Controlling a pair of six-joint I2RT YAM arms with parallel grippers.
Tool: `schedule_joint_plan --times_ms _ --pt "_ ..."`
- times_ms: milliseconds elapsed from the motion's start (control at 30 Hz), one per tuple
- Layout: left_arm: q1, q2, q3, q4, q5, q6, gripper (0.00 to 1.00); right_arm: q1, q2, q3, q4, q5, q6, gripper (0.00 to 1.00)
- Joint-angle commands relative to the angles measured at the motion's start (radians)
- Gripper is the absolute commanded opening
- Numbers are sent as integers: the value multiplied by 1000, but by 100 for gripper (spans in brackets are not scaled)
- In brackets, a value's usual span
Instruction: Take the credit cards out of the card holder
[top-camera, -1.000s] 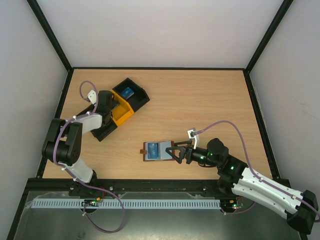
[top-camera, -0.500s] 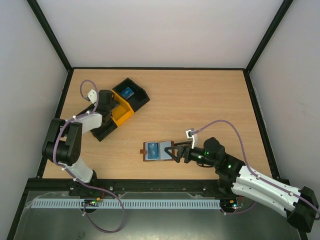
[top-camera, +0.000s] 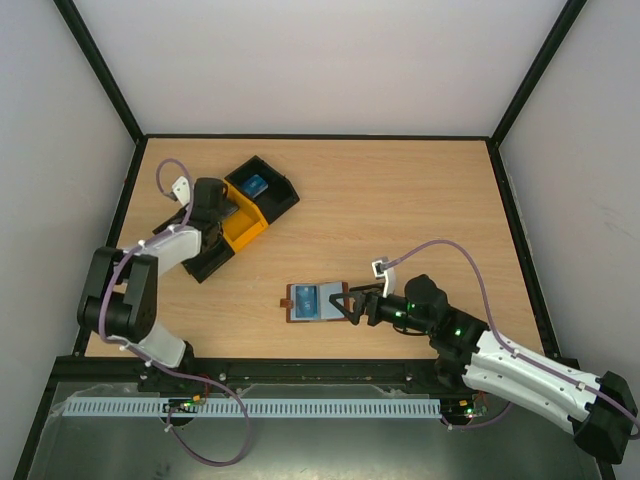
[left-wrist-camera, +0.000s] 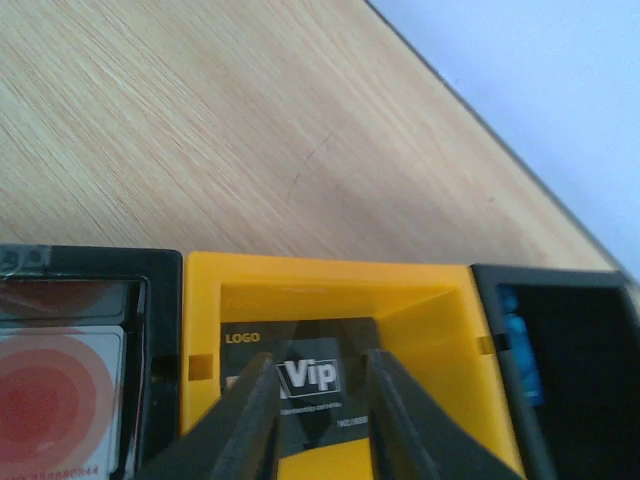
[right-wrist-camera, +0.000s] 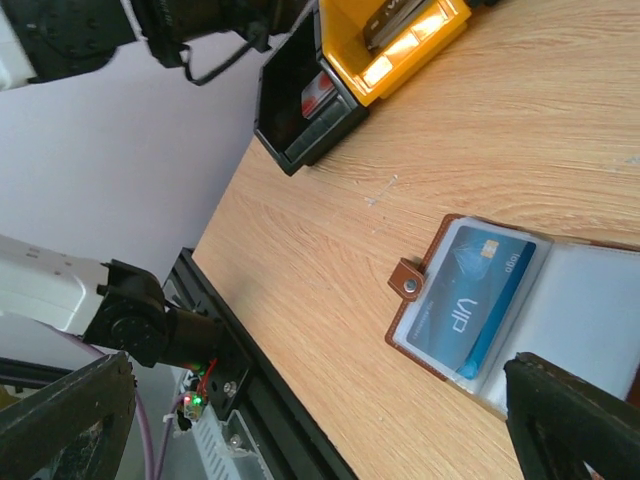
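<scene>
Just changed: the left hand (left-wrist-camera: 322, 375) has eased its fingers a little apart over the yellow tray (left-wrist-camera: 340, 275). The dark grey Vip card (left-wrist-camera: 310, 378) lies flat on the tray floor beneath them, pinched by nothing.
Left arm: the elbow has swung outward in the last second, and the hand hangs over the row of trays at the far left of the bench (top-camera: 400, 200).
Right hand (top-camera: 345, 303): spread wide and gripping nothing. It hovers well above the bench at the right edge of the card holder (right-wrist-camera: 590, 300) and has barely crept.
What it means: by my read the grey card is delivered. That makes three cards out and one to go.
Near black tray (left-wrist-camera: 90, 262): holds the white card with the red blotch (left-wrist-camera: 50, 390).
Yellow tray: holds the dark grey Vip card alone.
Far black tray (left-wrist-camera: 560, 285): holds the freed blue card (left-wrist-camera: 518, 350), only partly in the wrist view.
Card holder: lies open and flat near the front middle of the bench, well apart from the trays. The pocketed blue card (right-wrist-camera: 470, 295) still sits in the half farther from the right hand, and the nearer pocket looks bare.
Next call: that last card needs pulling, and the right hand is best placed for it.
</scene>
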Motion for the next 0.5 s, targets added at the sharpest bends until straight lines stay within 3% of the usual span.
schedule_joint_plan --times_ms 0,200,300,333,467 --pt "-18 -110 24 -50 -20 28 34 4 14 33 -41 37 6 98" --pt "-29 -275 -25 -109 123 116 71 4 12 47 -98 120 46 98" --pt "-32 -370 -51 -175 223 154 95 4 8 47 -115 153 58 98" --pt "-34 -399 -54 -205 247 165 99 4 8 49 -119 161 61 98" --pt "-41 -513 -80 -313 361 219 100 3 25 57 -142 180 70 98"
